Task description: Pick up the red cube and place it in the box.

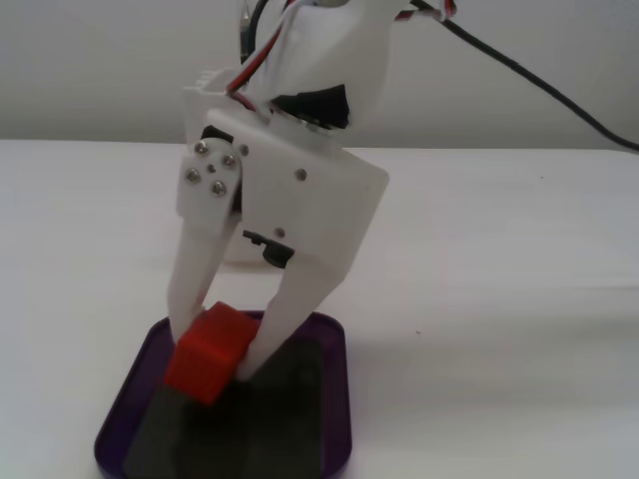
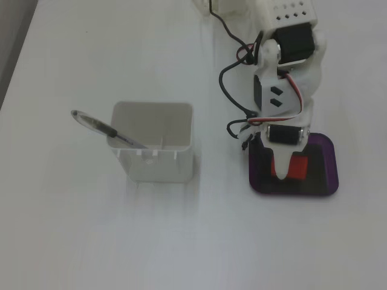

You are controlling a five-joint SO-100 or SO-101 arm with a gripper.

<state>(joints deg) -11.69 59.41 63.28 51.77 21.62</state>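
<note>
The red cube (image 1: 208, 351) is a small ribbed red block held between the two white fingers of my gripper (image 1: 214, 356). It hangs tilted just above the dark floor of the purple box (image 1: 329, 399), over its left half in the low fixed view. In the overhead fixed view the gripper (image 2: 290, 171) is over the purple box (image 2: 326, 158), and the red cube (image 2: 297, 167) shows beside the white finger. Whether the cube touches the floor cannot be told.
A tall white plastic container (image 2: 154, 148) with a pen (image 2: 100, 127) leaning in it stands left of the box in the overhead fixed view. A black cable (image 2: 227, 90) runs beside the arm. The table is white.
</note>
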